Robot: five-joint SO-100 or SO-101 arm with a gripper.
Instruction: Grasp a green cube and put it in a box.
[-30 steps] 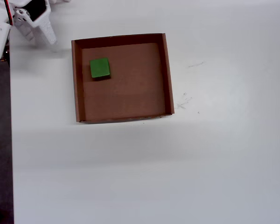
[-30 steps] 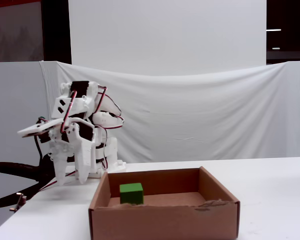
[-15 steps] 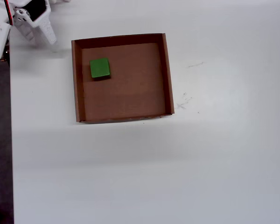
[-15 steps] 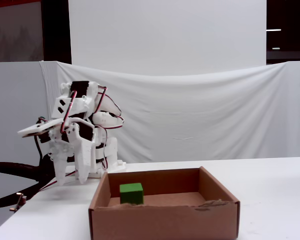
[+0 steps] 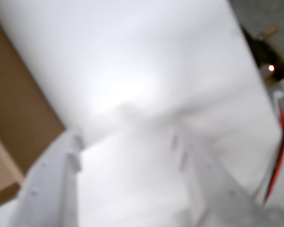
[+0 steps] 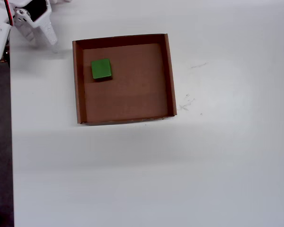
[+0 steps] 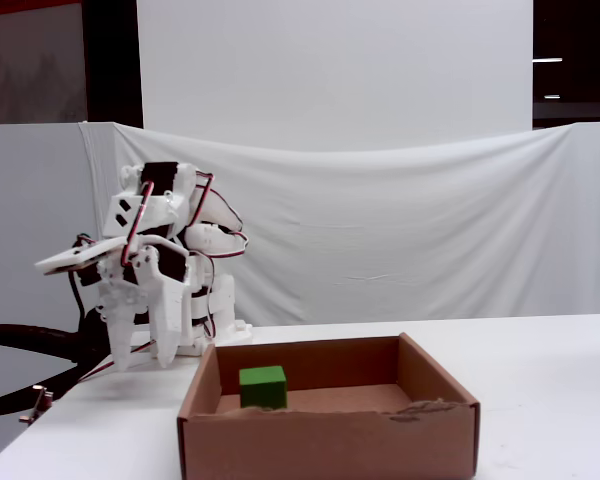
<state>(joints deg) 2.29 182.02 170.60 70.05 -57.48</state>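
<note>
The green cube (image 6: pixel 101 69) lies on the floor of the brown cardboard box (image 6: pixel 123 39), near its upper-left corner in the overhead view. In the fixed view the cube (image 7: pixel 263 386) sits at the left inside the box (image 7: pixel 330 440). My gripper (image 6: pixel 41 39) is off the box's upper-left corner, folded back near the arm's base, and holds nothing. In the blurred wrist view the two white fingers stand well apart round the gripper's middle (image 5: pixel 128 137), over bare white table, with a box corner (image 5: pixel 19 118) at the left. The cube is out of the wrist view.
The white table (image 6: pixel 203 161) stretches right of and below the box in the overhead view. Its left edge (image 6: pixel 10 142) drops to a dark floor. The arm's base and red cables (image 7: pixel 180 300) stand left of the box. A white cloth backdrop (image 7: pixel 400 230) hangs behind.
</note>
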